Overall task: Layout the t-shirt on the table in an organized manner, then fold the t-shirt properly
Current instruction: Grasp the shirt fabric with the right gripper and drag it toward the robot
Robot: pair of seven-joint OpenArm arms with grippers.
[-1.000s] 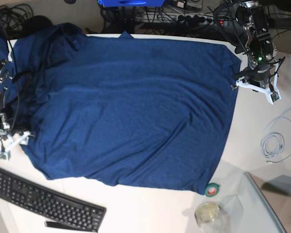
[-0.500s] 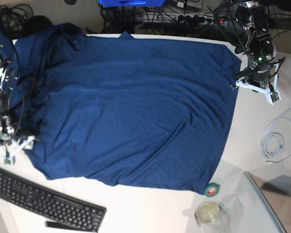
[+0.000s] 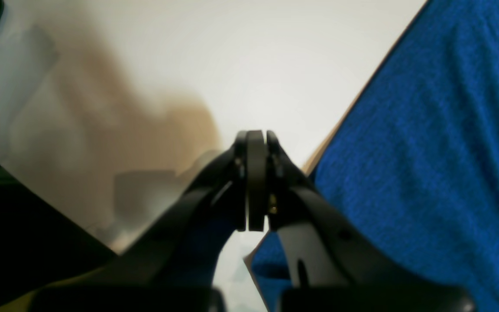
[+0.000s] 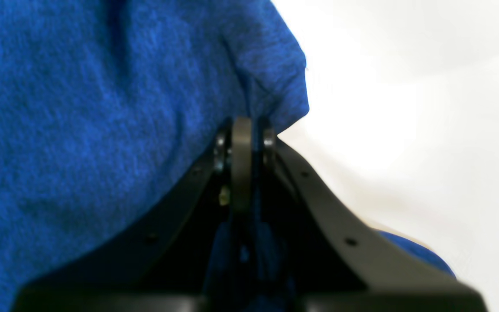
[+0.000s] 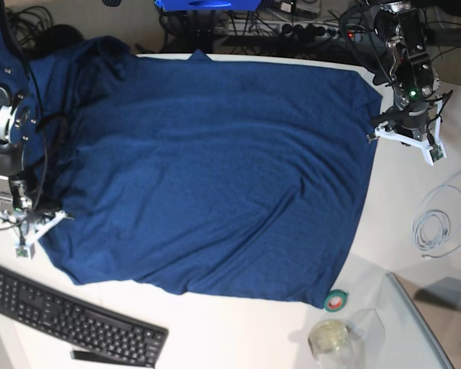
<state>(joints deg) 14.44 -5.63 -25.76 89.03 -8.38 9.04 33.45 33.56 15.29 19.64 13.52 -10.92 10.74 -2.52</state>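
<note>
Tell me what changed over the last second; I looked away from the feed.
The right gripper slid along the t-shirt edge toward the keyboard and shut on the cloth. The left gripper stayed shut at the opposite edge; shirt, tape roll and cable lie as before.

The t-shirt (image 5: 207, 169) hides most of the table (image 5: 399, 200), and its far-left sleeve area disappears behind the right arm (image 5: 4, 115). In both wrist views the cloth runs off the frame edges, and everything beyond it is blurred.
</note>
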